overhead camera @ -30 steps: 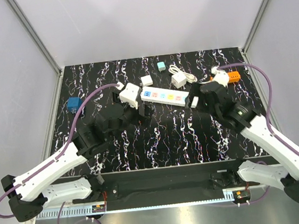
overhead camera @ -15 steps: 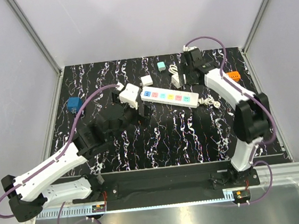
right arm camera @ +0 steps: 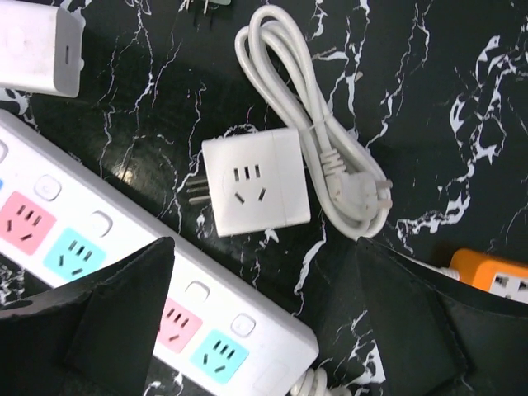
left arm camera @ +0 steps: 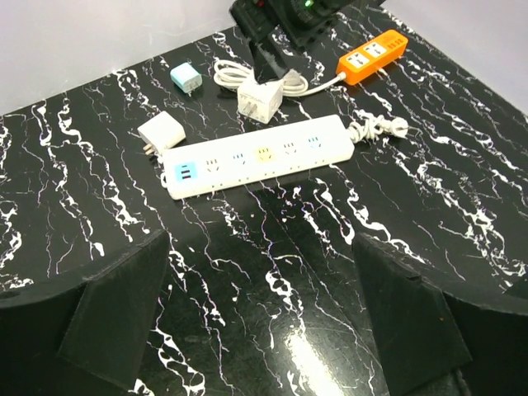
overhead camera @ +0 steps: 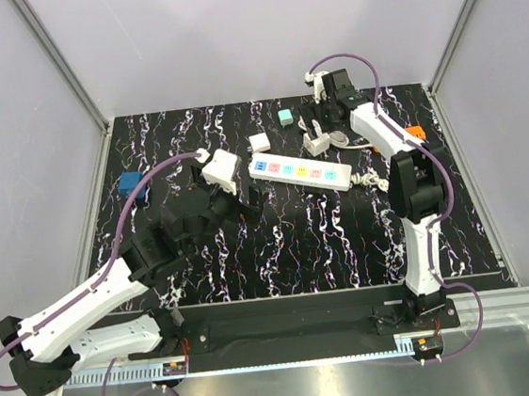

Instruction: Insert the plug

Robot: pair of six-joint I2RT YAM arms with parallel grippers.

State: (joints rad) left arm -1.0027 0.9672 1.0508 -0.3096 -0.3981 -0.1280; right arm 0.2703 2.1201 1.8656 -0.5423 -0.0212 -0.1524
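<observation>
- Nothing inserted yet: the cube plug (right arm camera: 256,183) lies loose beside the power strip (right arm camera: 206,313) (prongs visible).
- Right gripper (right arm camera: 262,272) hovers over it, gaping and empty; left gripper (left arm camera: 260,272) also gaping and empty, but well away from it.

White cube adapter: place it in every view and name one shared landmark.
Top external: white cube adapter far centre-right, just beyond the white power strip.
Left wrist: white cube adapter upper centre.
Right wrist: white cube adapter mid-frame.
Shared landmark: white power strip, alongside it in all three.
</observation>
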